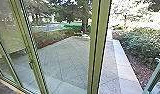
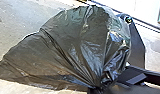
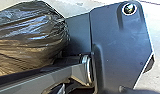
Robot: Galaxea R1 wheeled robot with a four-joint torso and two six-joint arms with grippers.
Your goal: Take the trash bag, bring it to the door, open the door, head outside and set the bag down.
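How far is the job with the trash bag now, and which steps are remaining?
Picking up looks done: the trash bag gathers to a tight neck. In hand, it seems, is the door step: green frames stand close ahead, though I cannot tell whether the door is fully open. Left: going out onto the paving beyond, then putting the bag down.

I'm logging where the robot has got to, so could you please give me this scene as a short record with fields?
Bag: black trash bag, folds drawn together at one end
Frontage: tall green posts with glass
Door state: cannot tell
Ground outside: paving with crossing joint lines, pale edging strip
Planting: shrubs right of the paving, tree trunk beyond it
Bag set down: cannot tell
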